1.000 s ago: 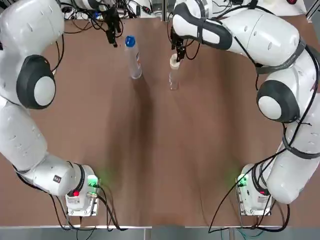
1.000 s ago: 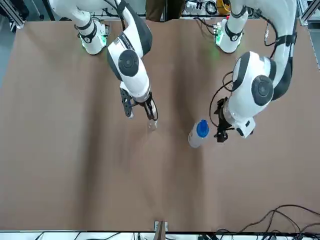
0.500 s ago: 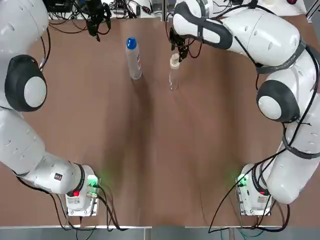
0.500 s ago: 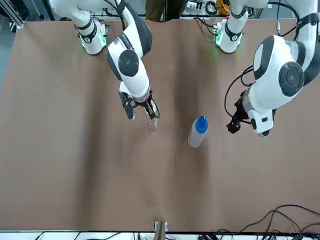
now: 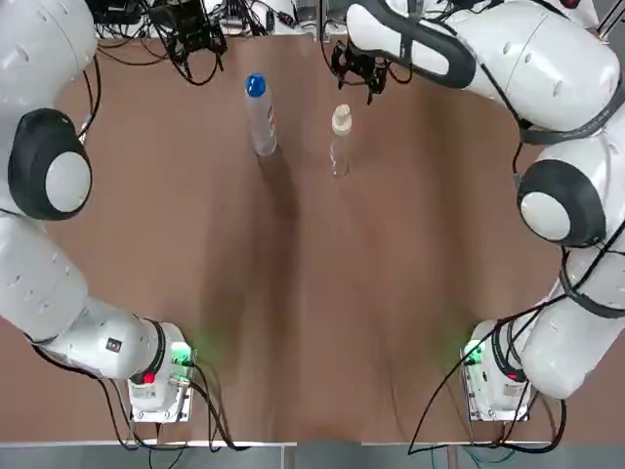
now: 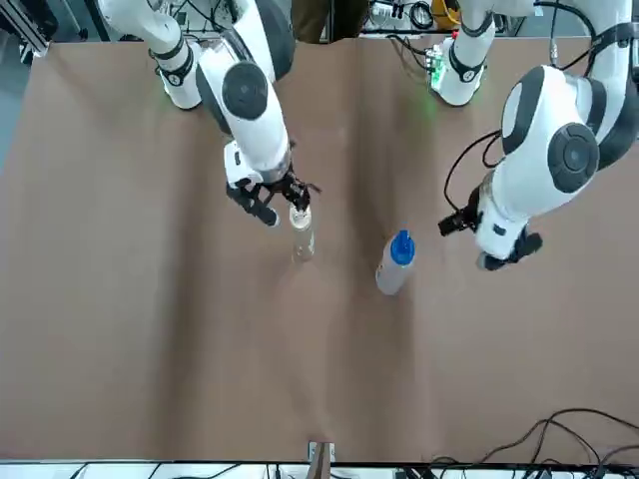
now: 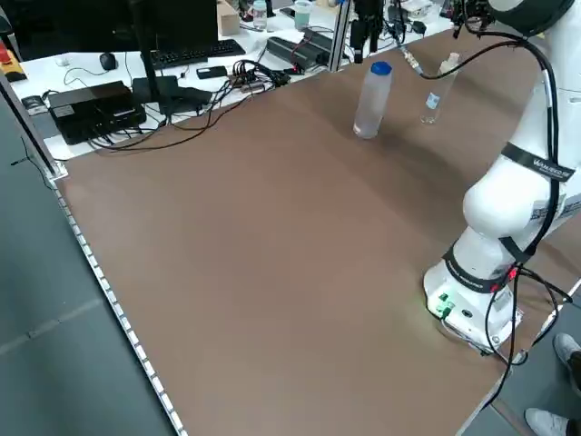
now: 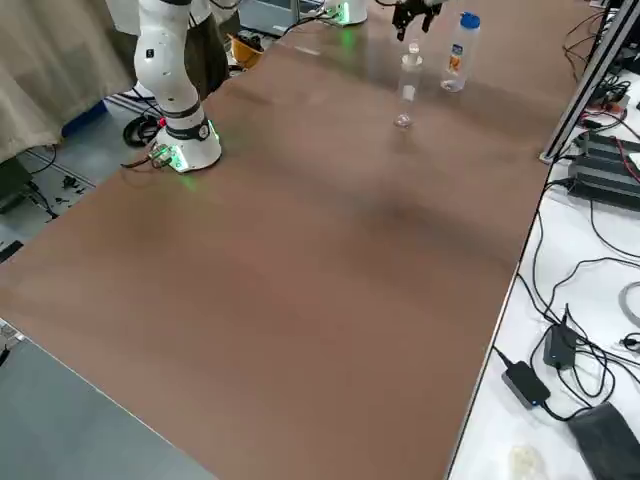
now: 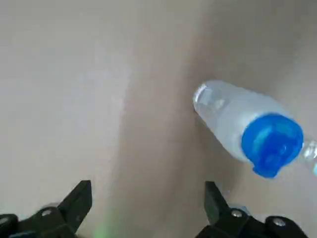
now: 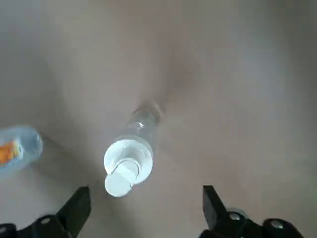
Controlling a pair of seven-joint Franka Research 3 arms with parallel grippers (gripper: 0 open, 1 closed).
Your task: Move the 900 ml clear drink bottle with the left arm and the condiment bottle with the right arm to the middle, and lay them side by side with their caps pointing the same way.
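On the table (image 5: 312,293), the clear drink bottle (image 5: 260,122) stands upright at the far middle, with the condiment bottle (image 5: 339,147) upright near its right. Neither is lying down, so laying them with caps aligned is probably what is left. The left gripper (image 9: 146,196) hovers spread and empty left of the drink bottle. The right gripper (image 10: 144,193), also spread and empty, hovers beyond and right of it.

R wrist vw: drink bottle (image 10: 17,148) cut off at pic edge | label (image 10: 7,151) txt too small to read
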